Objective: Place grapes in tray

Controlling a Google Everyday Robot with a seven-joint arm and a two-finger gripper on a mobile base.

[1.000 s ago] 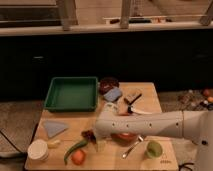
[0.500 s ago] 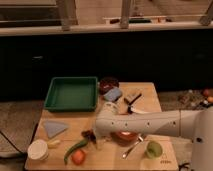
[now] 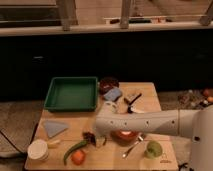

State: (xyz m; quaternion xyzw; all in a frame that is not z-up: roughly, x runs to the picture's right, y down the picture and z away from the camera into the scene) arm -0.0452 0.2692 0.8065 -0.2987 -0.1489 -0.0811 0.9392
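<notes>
A wooden table (image 3: 150, 95) is set before dark cabinets. The green tray (image 3: 71, 93) is seen at its far left corner. The gripper (image 3: 98, 136) is lowered at the grapes (image 3: 90, 138), apparently touching them, near the green chili pepper (image 3: 73, 149) and the tomato (image 3: 78, 157).
</notes>
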